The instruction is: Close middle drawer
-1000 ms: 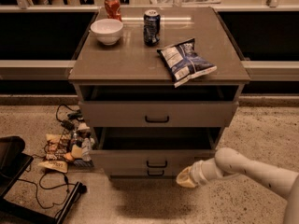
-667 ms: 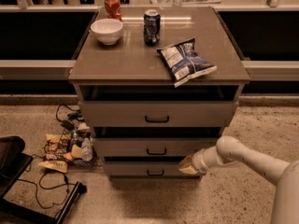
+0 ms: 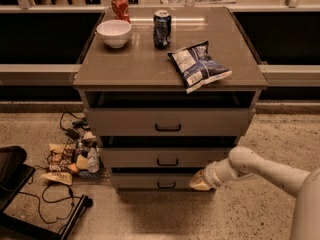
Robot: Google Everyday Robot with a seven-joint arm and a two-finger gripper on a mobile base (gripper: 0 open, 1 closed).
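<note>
While the gripper (image 3: 202, 180), whose opening I cannot tell, is sitting at the right end of the middle drawer (image 3: 167, 158), you should be pushing it straight toward the far side.

The one camera looks down from high in front of the cabinet (image 3: 137, 66), facing its drawer fronts from fairly near, with the gripper (image 3: 200, 180) low and right of centre against the lower drawers.

tool (image 3: 200, 180) by lowest drawer's (image 3: 142, 180) right end | arm (image 3: 270, 171) cut off at right edge
</note>
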